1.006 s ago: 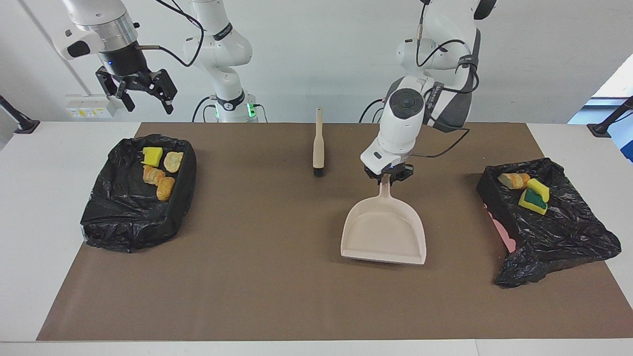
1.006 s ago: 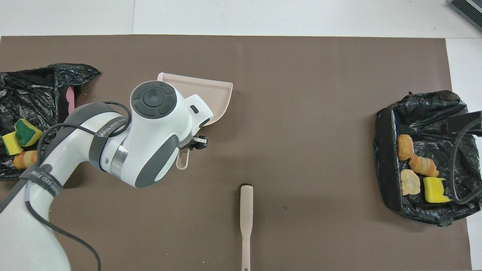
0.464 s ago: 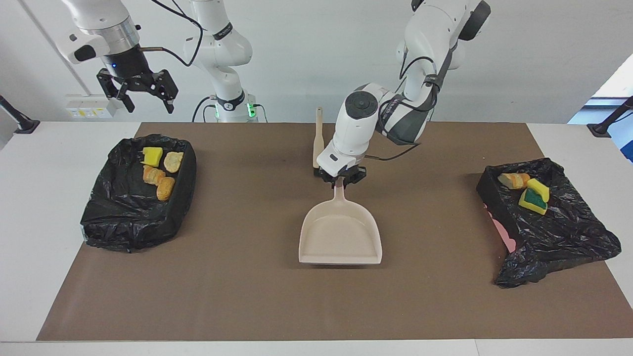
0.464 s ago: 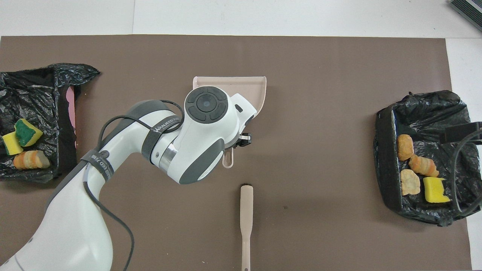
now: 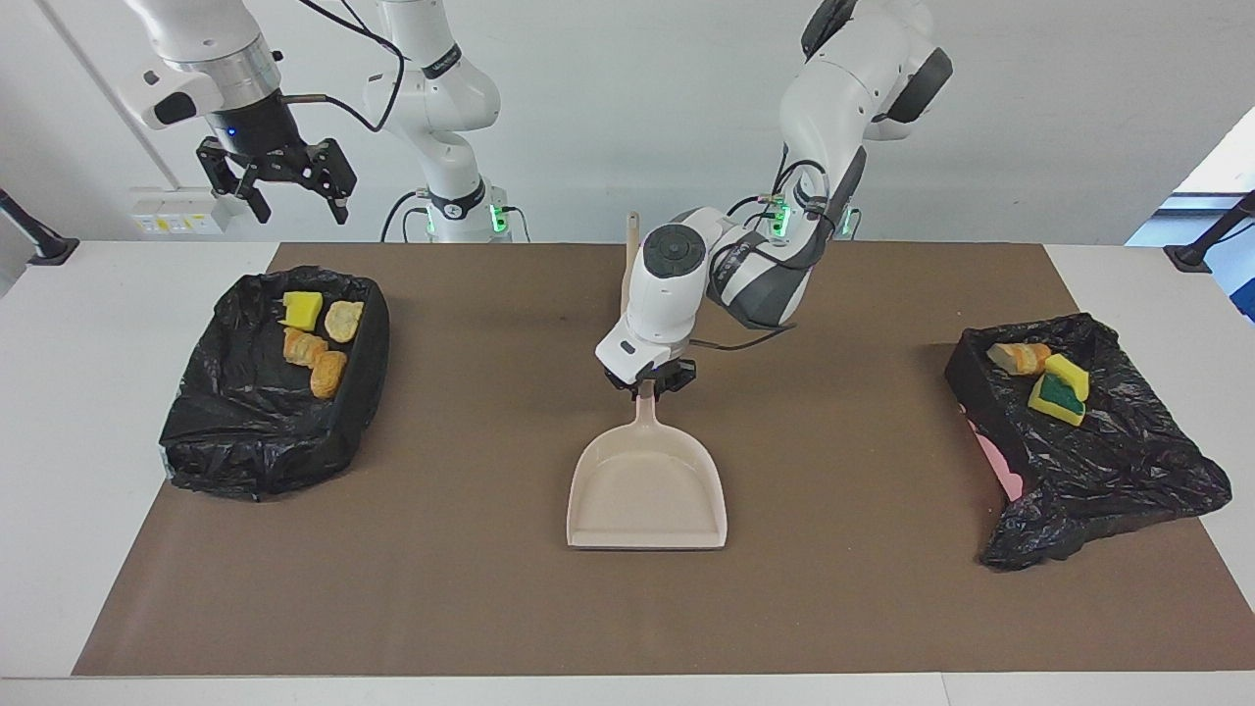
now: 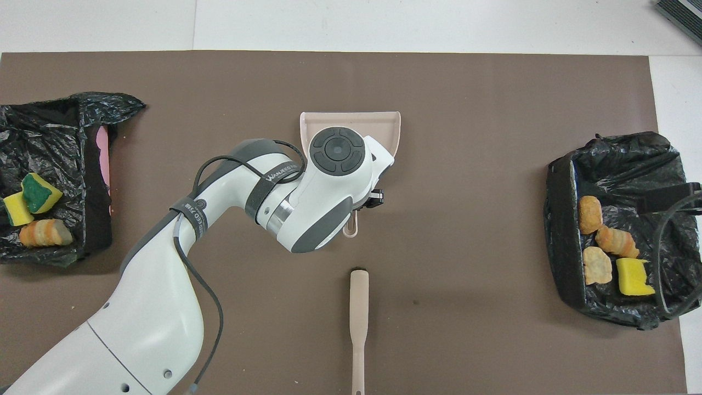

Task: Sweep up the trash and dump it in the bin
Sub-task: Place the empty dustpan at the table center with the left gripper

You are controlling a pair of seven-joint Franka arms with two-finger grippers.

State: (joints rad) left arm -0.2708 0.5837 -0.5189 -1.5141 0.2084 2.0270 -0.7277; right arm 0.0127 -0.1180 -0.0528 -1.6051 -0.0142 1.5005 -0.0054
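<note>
An empty beige dustpan sits low over the middle of the brown mat, its mouth turned away from the robots. My left gripper is shut on its handle. The trash lies in two black-lined bins. Several pieces, a yellow sponge and tan lumps, are in the bin at the right arm's end. A tan lump and green-backed yellow sponges are in the bin at the left arm's end. My right gripper hangs open and empty, high over its end's bin.
A beige brush lies on the mat nearer to the robots than the dustpan, its handle pointing toward them. The brown mat covers most of the white table. A pink rim shows under the bag at the left arm's end.
The left arm has carried the dustpan from near its own end's bin toward the middle of the mat. The right gripper has hardly moved.
</note>
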